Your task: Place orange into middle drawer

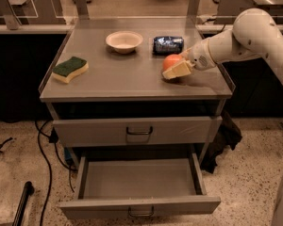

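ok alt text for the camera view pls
The robot's gripper is at the orange on a grey cabinet top, with the middle drawer open and empty below. A cream bowl, dark blue packet and sponge also sit on top.
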`<action>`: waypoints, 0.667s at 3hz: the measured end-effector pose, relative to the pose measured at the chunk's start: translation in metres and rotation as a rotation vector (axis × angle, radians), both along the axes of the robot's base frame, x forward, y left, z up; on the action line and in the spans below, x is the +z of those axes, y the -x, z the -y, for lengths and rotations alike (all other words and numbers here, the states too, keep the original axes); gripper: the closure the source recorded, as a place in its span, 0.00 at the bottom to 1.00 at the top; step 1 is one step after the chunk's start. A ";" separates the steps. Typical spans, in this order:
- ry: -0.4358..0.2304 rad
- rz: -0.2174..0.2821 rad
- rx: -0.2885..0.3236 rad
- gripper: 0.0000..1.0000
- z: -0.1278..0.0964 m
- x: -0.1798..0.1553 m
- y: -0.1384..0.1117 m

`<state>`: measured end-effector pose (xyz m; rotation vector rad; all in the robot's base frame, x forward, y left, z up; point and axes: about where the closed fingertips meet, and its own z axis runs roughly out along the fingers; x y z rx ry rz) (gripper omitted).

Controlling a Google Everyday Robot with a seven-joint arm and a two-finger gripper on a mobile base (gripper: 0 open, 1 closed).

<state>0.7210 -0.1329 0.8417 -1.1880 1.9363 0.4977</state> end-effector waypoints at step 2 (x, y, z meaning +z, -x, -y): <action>0.000 0.000 0.000 0.96 0.000 0.000 0.000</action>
